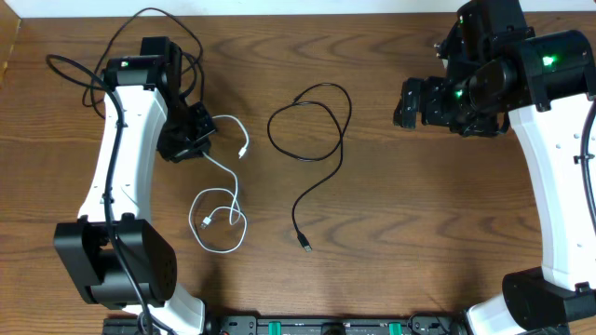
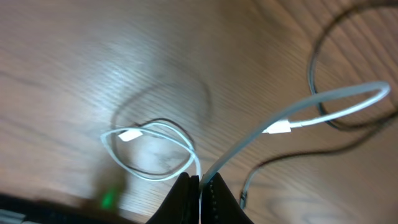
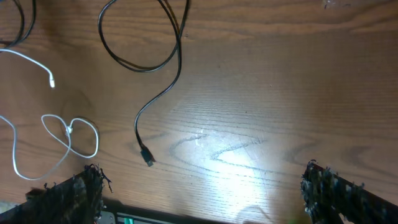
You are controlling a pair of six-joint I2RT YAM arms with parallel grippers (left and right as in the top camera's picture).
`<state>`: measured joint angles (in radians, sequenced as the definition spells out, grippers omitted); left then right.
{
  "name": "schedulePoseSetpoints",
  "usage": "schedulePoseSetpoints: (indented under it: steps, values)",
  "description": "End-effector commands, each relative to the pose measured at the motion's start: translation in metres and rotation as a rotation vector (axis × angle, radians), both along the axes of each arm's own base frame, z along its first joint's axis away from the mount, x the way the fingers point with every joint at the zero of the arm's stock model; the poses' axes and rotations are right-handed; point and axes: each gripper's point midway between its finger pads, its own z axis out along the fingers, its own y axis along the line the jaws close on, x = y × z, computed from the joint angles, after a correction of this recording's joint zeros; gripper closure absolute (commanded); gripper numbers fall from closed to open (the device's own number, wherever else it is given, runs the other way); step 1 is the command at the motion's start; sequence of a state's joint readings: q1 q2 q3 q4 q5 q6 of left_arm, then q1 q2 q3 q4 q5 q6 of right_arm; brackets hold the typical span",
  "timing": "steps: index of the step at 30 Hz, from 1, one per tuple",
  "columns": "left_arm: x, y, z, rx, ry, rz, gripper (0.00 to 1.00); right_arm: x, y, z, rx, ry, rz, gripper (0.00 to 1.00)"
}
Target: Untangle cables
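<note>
My left gripper (image 1: 197, 140) is shut on the white cable (image 1: 244, 144), pinched between the fingertips in the left wrist view (image 2: 202, 182). From there the white cable (image 2: 336, 99) arcs to one plug, and its other part lies in small loops on the table. A black cable (image 1: 271, 130) lies in one open loop at mid-table, its plug toward the front; it also shows in the right wrist view (image 3: 176, 68). A second black cable (image 1: 70, 65) is looped at the far left behind my left arm. My right gripper (image 1: 407, 102) is open and empty above the right side (image 3: 208, 193).
The wooden table's (image 1: 419, 214) left edge runs close to the second black cable. A black rail with green lights (image 1: 326, 326) lines the front edge. The arm bases stand at the front left and front right corners.
</note>
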<state>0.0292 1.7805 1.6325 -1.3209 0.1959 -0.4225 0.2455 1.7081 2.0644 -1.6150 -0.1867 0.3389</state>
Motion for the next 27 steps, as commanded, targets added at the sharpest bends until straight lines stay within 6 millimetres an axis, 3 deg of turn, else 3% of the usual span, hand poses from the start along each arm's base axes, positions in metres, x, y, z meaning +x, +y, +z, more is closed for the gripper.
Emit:
schedulePoseSetpoints:
  steps: [1, 4, 12, 21, 27]
  values:
    - [0.002, -0.038, 0.015, -0.231, -0.073, -0.171, 0.92, -0.002, 0.000, 0.004, -0.004, -0.014, 0.013, 0.01]
    - [-0.001, -0.046, 0.026, -0.276, -0.107, -0.215, 0.93, -0.002, 0.000, 0.004, -0.004, -0.014, 0.013, 0.01]
    - [-0.020, -0.024, 0.035, -0.144, -0.073, -0.155, 0.92, -0.002, 0.000, 0.003, -0.004, -0.014, 0.013, 0.01]
    - [-0.019, -0.020, 0.083, -0.080, -0.308, -0.223, 0.92, -0.002, 0.000, 0.003, -0.004, -0.014, 0.013, 0.01]
    - [-0.031, -0.017, 0.082, -0.068, -0.274, -0.219, 0.92, -0.002, 0.000, 0.003, -0.004, -0.014, 0.013, 0.01]
